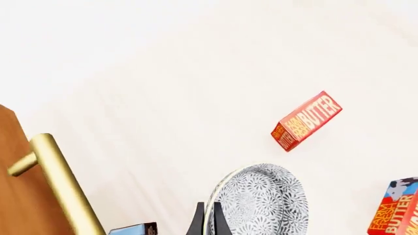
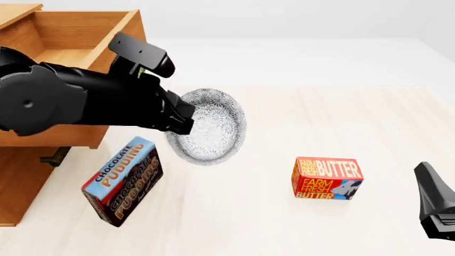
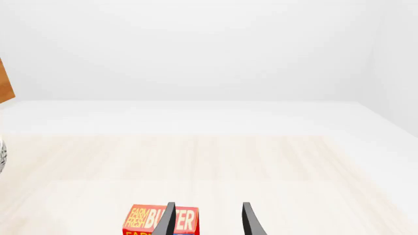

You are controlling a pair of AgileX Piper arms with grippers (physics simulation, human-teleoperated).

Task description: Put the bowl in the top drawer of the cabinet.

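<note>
The bowl (image 2: 213, 128), white with a fine dark pattern, hangs tilted on edge above the table, just right of the cabinet (image 2: 14, 186). My left gripper (image 2: 181, 120) is shut on its rim. In the left wrist view the two dark fingers (image 1: 197, 223) pinch the rim of the bowl (image 1: 261, 200). The top drawer (image 2: 85, 16) stands pulled open at the upper left, behind and left of my left arm. My right gripper (image 2: 427, 184) sits low at the right edge. It is open (image 3: 207, 223), with nothing between its fingers.
A chocolate pudding box (image 2: 124, 181) lies below the bowl, near the cabinet. A red butter box (image 2: 327, 178) stands right of centre. The left wrist view shows a brass bar handle (image 1: 62, 181) on brown wood, one butter box (image 1: 307, 120), and another (image 1: 395, 210) at its edge.
</note>
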